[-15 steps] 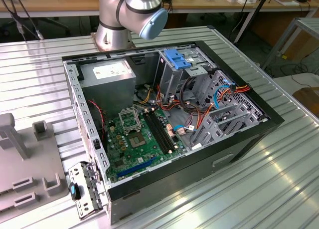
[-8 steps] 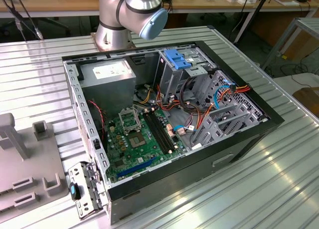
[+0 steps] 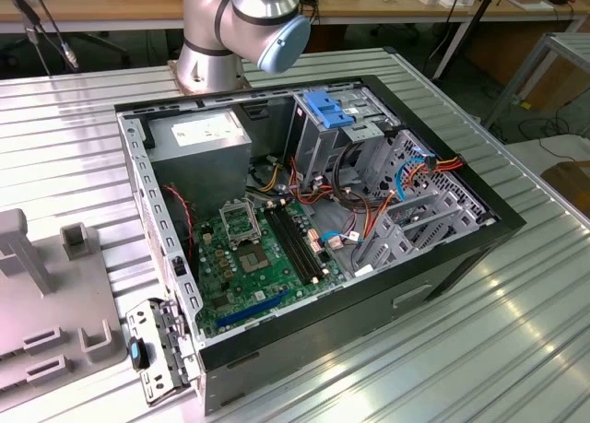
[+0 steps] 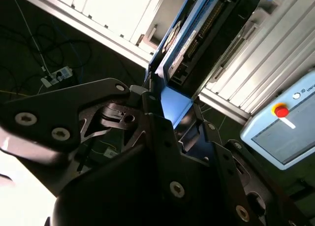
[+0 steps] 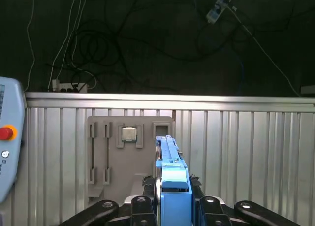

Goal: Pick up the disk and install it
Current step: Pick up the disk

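The disk (image 5: 170,179) stands edge-on in the first wrist view, its bright blue carrier frame facing the camera. My gripper (image 5: 170,209) is shut on it, one dark finger on each side. In the second wrist view the disk (image 4: 189,36) sticks out past the black fingers (image 4: 152,117), showing its dark body and blue frame, held above the ribbed metal table. The open computer case (image 3: 461,248) lies on its side in the exterior view, with a grey drive cage (image 3: 323,142) topped by a blue latch (image 3: 327,110).
A grey fixture plate (image 5: 98,152) holding a small square chip (image 5: 129,134) lies on the table beyond the disk; it also shows as a grey fixture (image 3: 46,303) at the exterior view's left. A teach pendant (image 4: 285,127) rests nearby. The arm's base (image 3: 230,27) stands behind the case.
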`<state>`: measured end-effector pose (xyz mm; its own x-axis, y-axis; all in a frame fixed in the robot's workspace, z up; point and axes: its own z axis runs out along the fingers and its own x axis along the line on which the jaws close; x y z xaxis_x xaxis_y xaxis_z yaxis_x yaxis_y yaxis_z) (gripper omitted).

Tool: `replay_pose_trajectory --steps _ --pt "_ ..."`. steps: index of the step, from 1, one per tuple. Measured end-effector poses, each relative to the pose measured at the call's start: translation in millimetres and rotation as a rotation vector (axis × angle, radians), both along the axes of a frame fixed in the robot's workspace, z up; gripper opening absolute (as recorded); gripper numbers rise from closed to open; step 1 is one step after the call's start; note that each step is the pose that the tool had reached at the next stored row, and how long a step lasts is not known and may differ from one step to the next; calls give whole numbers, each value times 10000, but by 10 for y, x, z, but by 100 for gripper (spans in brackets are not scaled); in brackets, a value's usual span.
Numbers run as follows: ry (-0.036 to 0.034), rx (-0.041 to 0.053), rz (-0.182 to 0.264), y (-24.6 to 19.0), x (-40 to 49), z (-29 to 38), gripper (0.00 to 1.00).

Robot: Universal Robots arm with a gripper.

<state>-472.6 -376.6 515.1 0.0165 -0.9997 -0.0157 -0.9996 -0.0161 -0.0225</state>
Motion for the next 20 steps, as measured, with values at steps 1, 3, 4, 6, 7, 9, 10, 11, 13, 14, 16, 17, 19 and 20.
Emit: replay_pose_trajectory --steps 1,3,4,6,7,9,10,11,13,14,16,17,19,20 --pt "1 -1 0 0 0 44 37" --pt "0 -6 1 0 0 158 37" --pt "0 -9 0 0 0 200 37" --pt "1 -16 0 0 0 305 37" --pt "2 -17 0 0 -1 320 37" --pt "1 -15 0 0 -2 320 37" --pt "0 -15 0 0 -3 319 37" --pt "-21 -15 1 0 -2 320 37" --pt "-271 -15 5 0 1 319 37" --pt "-476 -15 5 0 3 319 37" --pt "-577 -14 5 0 12 315 37" --pt "-579 -14 5 0 13 315 37" --pt "-577 -15 5 0 14 316 37" --pt "-577 -15 5 0 14 316 37"
